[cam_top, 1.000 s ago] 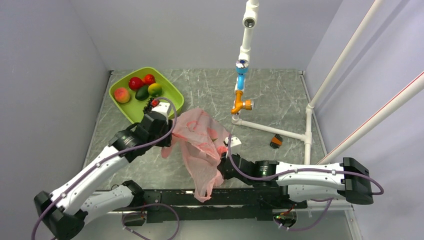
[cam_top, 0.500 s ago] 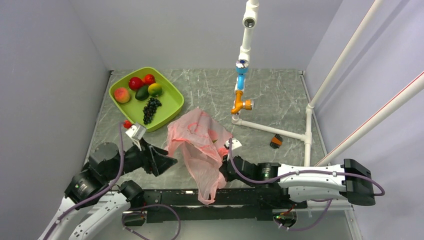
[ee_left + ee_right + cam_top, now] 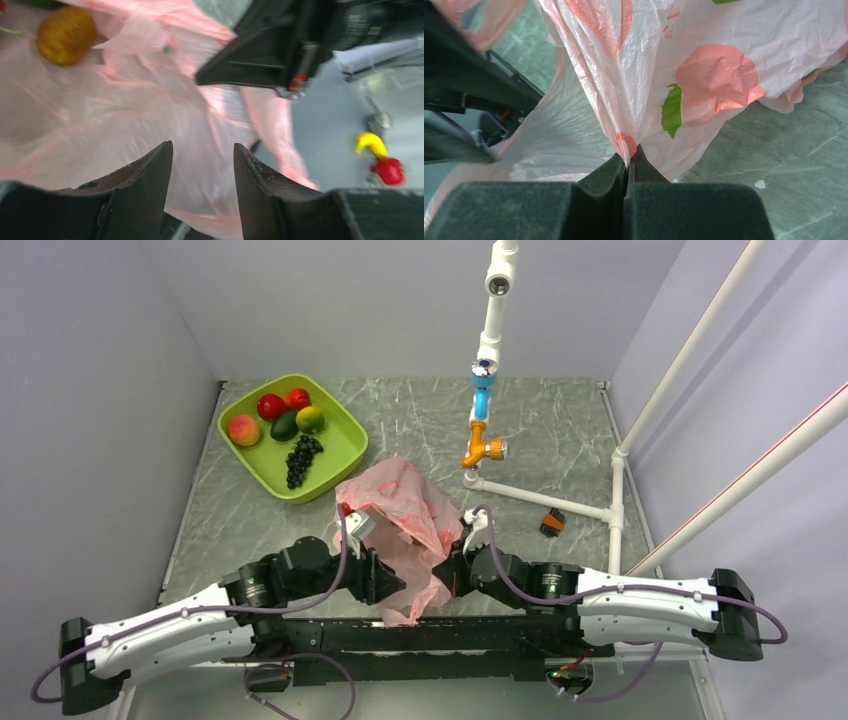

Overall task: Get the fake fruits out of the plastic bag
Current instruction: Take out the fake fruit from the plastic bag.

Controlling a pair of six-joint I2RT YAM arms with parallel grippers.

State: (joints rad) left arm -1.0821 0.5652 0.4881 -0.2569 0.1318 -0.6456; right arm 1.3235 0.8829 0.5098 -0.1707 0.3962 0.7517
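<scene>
Bag [image 3: 400,510] in the middle of the desk [image 3: 560,430], crumpled and slumped toward the near edge, with both arms closing on it from either side. Progress looks early. One fruit [image 3: 66,35], the brown-orange oval, shows in the left wrist view, nestled in the pink folds at the far side of the film. It looks to be inside the mouth, though I can't be sure it isn't lying on top. The other two fruits are only partly visible, at the upper left edge of that view, so presumably they are in the plastic too. Nothing of the bag's load appears out on the desk. So the unloading is, by my reading, all to come.

Right end effector [image 3: 629,155] is clenched on a pinch of the bag, jaws pressed flat together with a fold of film gathered between the tips, low down beside a printed red shape. That arm lies long and low across the near edge, reaching leftward to the bag's right flank.

Left end effector [image 3: 202,150] is released, jaws parted, nothing between them, pink film spread just beyond the tips. Its arm is stretched low too, forearm angled rightward, nose aimed at the bag's near-left side.

Next call, as I see it: the left goes in for that orange fruit while the right anchors the bag.
</scene>
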